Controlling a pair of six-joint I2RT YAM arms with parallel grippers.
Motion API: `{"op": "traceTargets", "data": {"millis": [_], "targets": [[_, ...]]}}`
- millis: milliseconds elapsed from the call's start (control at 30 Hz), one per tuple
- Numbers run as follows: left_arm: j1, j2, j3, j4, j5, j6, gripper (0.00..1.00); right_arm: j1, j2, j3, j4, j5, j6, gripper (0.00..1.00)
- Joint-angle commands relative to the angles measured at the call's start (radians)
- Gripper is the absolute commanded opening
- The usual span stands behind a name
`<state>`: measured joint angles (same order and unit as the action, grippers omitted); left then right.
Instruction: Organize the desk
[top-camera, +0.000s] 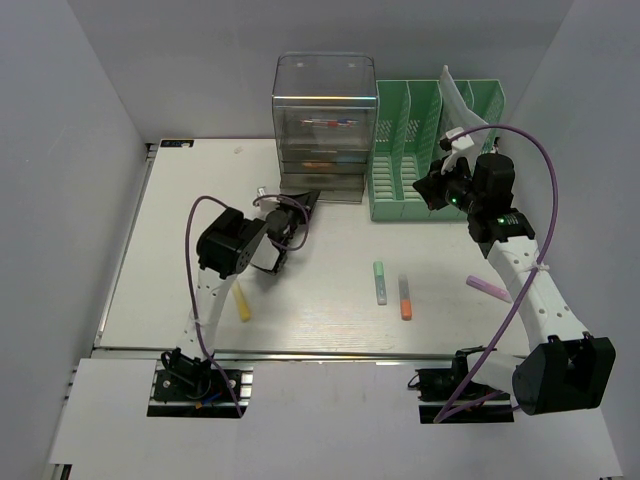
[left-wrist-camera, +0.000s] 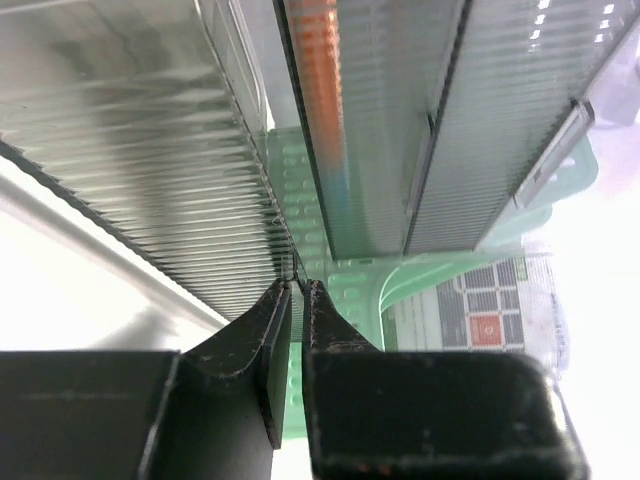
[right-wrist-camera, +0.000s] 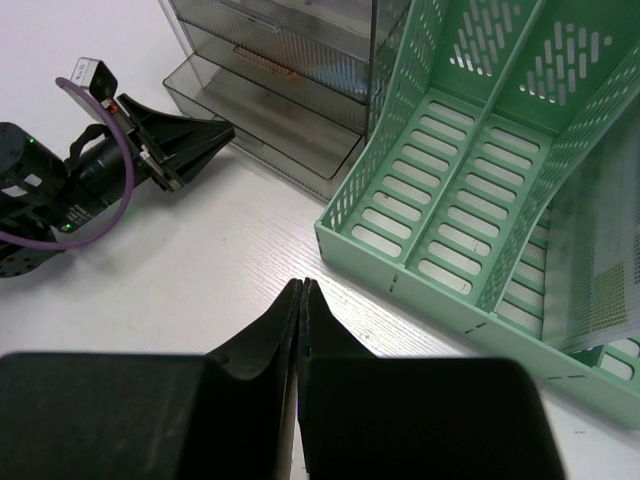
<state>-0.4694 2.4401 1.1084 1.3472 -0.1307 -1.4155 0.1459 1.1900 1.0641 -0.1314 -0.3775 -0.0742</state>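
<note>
Desk (top-camera: 330, 325): lower centre of the overhead view, with four pens (top-camera: 379, 282) lying loose on it.
Left gripper (left-wrist-camera: 298, 287): closed to a sliver at the drawer unit (top-camera: 325, 120) edge.
Right gripper (right-wrist-camera: 302, 285): closed, empty.
Progress: judged early.

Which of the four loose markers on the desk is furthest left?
The yellow marker, alone at front left of the desk. The green marker and orange marker lie side by side mid-desk; the purple marker is far right.
</note>
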Motion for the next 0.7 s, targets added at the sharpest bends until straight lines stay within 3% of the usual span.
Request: {"op": "traceTargets", "data": {"millis": [0, 333, 400, 433, 467, 567, 633, 667], "targets": [[-0.008, -0.072, -0.058, -0.002, 0.005, 0.018, 0.0, -0.003, -0.017, -0.007, 0.041, -0.02, -0.004, 0.0], [-0.008, -0.128, -0.085, -0.084, 0.023, 0.016, 0.0, -0.003, -0.004, -0.007, 0.041, -0.02, -0.003, 0.0], [-0.008, -0.141, -0.076, -0.124, 0.057, 0.013, 0.13, -0.003, -0.001, -0.007, 0.038, -0.02, -0.006, 0.0], [-0.008, -0.142, -0.062, -0.158, 0.068, 0.013, 0.28, -0.005, -0.001, -0.007, 0.038, -0.024, -0.006, 0.0], [-0.008, -0.148, -0.062, -0.166, 0.072, 0.012, 0.5, -0.006, -0.001, -0.007, 0.038, -0.027, -0.006, 0.0], [-0.008, -0.167, -0.071, -0.18, 0.066, 0.012, 0.65, -0.008, -0.003, -0.006, 0.03, -0.043, -0.01, 0.02], [-0.008, -0.188, -0.081, -0.195, 0.077, 0.013, 0.68, -0.006, 0.005, -0.001, 0.019, -0.054, -0.019, 0.11], [-0.008, -0.199, -0.085, -0.2, 0.078, 0.012, 0.76, -0.008, 0.008, 0.0, 0.018, -0.058, -0.024, 0.16]]}}
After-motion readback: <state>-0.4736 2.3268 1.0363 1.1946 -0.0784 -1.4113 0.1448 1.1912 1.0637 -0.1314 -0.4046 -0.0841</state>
